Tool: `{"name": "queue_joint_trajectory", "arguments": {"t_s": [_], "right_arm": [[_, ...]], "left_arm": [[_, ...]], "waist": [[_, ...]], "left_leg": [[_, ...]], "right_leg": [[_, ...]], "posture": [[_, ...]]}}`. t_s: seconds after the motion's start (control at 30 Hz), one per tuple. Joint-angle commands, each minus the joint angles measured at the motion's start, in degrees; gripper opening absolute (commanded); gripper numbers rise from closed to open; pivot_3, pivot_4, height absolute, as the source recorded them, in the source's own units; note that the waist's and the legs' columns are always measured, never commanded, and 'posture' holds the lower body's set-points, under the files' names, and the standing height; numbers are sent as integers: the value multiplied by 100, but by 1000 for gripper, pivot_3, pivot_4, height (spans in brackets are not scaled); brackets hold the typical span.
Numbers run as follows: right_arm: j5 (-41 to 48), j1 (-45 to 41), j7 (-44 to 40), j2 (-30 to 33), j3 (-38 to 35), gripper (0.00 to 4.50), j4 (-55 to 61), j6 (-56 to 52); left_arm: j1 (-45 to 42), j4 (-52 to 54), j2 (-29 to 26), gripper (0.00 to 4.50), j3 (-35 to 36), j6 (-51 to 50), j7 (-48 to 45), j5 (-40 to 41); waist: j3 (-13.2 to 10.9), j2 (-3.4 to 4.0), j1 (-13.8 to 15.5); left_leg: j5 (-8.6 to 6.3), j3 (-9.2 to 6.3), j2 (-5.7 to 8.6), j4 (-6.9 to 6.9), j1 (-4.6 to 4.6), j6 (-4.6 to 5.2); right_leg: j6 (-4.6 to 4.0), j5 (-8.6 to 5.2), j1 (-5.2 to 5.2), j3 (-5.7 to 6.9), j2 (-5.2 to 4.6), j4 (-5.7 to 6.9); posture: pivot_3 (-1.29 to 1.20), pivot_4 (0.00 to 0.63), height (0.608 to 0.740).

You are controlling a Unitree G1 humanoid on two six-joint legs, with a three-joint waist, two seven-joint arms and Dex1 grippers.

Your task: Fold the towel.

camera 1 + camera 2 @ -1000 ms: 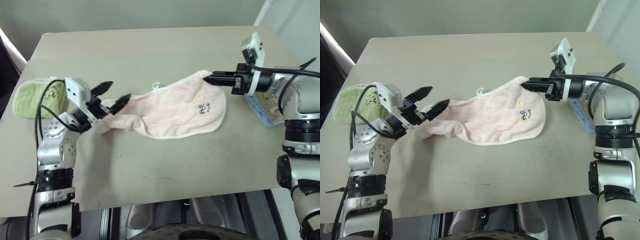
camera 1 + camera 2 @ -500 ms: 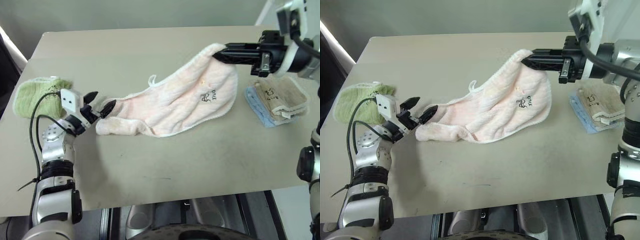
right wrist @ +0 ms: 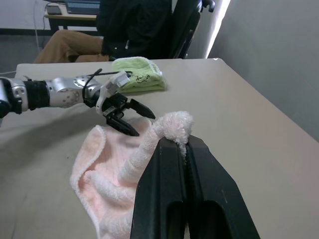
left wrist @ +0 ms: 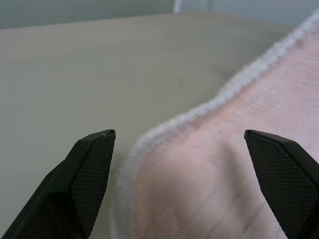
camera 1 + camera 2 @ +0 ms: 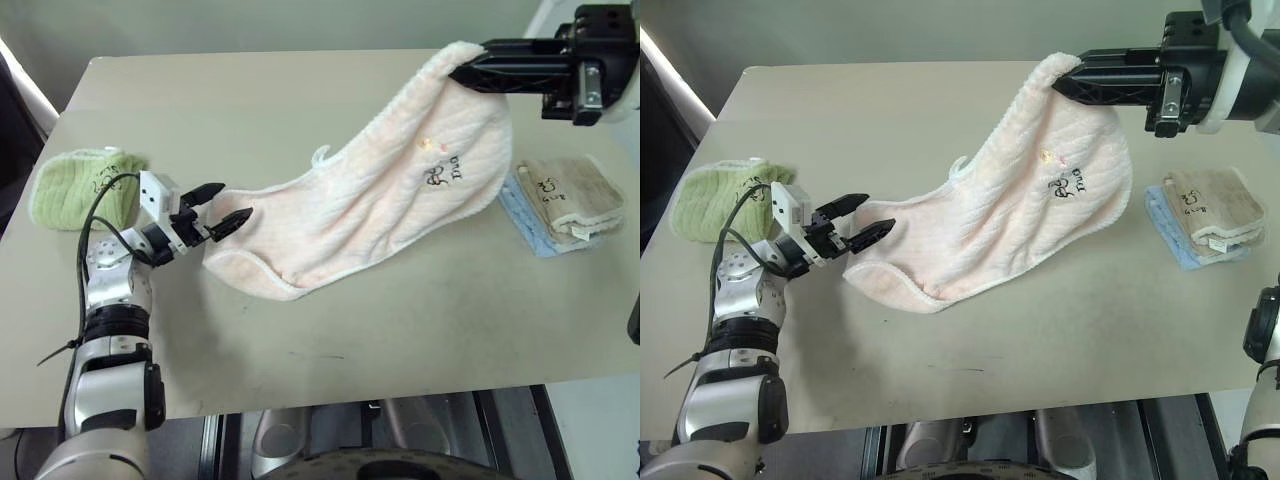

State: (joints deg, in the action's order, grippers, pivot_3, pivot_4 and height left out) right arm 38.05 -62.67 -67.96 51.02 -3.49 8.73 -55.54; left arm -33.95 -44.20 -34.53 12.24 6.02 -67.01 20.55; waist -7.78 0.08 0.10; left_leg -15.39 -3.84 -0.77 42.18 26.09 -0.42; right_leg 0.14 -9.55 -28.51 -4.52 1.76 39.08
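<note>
R gripper (image 5: 1065, 82), pinching towel (image 5: 1020, 215) corner, has risen; L gripper (image 5: 872, 217) spread, now lower.

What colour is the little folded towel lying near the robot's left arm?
The folded towel is light green with a small black mark; the left eye view shows it best.

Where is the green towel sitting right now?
The green towel lies folded near the table's left edge, on the robot's left, just behind the open left gripper and apart from the pink towel.
</note>
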Motion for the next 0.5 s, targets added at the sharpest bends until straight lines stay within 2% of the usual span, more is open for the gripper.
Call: {"name": "queue_joint_trajectory", "arguments": {"t_s": [0.03,0.33,0.5], "right_arm": [[131,-180,-129,175,-34,8,87,6],[370,-237,-254,313,8,8,217,-135],[475,-362,-214,296,2,8,237,-193]], "left_arm": [[-372,-266,-212,4500,-71,228,-291,-165],[-1454,-1631,-438,4500,-538,835,-893,-884],[-1850,-2249,-488,4500,-857,930,-841,-1404]], "waist": [[0,0,0],[0,0,0],[0,0,-1]], "left_leg": [[0,0,0,0,0,0],[-1,-1,0,4,4,6],[-3,-1,0,4,5,9]], "right_leg": [[1,0,1,0,0,0],[9,5,-1,-1,-1,-2],[19,9,-3,-2,-1,-4]], "posture": [[0,150,703],[0,150,703],[0,150,703]]}}
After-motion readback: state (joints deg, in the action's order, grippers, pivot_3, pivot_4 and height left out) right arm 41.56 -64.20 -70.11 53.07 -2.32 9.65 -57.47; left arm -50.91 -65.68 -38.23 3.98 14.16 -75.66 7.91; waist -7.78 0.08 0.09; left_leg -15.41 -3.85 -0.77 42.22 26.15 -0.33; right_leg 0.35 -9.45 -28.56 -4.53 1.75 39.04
